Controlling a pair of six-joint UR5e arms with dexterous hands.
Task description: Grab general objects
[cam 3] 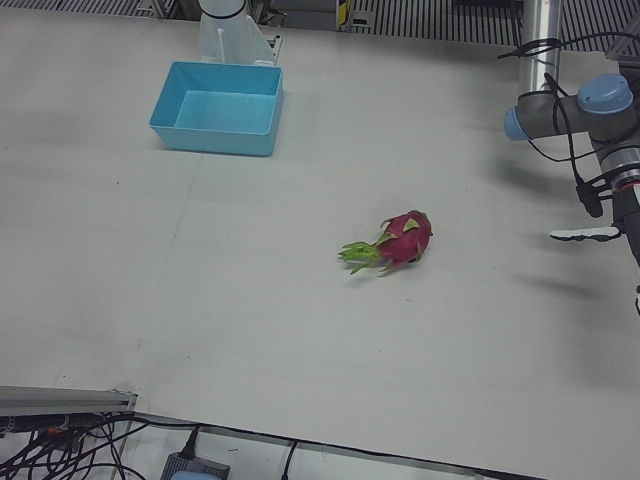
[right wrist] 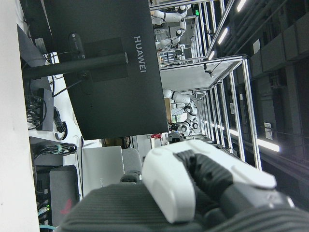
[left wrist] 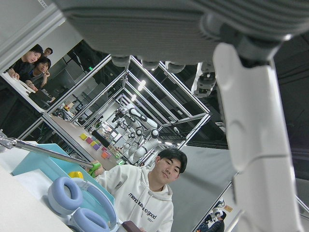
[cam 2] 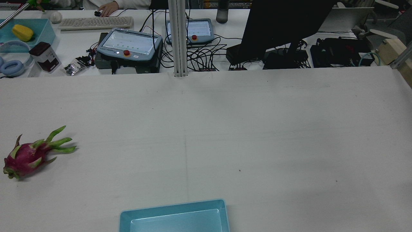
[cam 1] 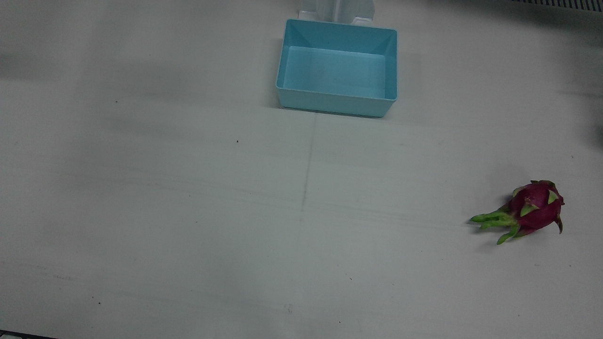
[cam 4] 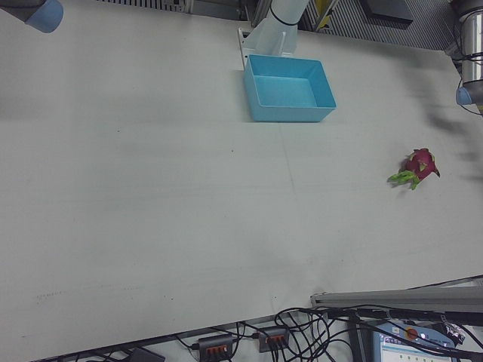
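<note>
A dragon fruit (cam 1: pixel 534 209) lies on the desk (cam 1: pixel 188 188), well apart from the empty blue bin (cam 1: pixel 287 61). Both robot hands are open: left (left wrist: pixel 251 121), right (right wrist: pixel 193 188).

Our left arm (cam 3: pixel 600 125) shows in the left-front view as grey tube links with pale blue joint caps, and a black cable runs loosely along it. A white pedestal (cam 3: pixel 232 30) stands at the bench's far edge. Our left hand (left wrist: pixel 251 125), seen in its own camera, has a dark grey ribbed palm and white plastic fingers (left wrist: pixel 263 145). Our right hand (right wrist: pixel 193 193) matches: grey ribbed fabric body, glossy white shells, black jointed inserts between them.
</note>
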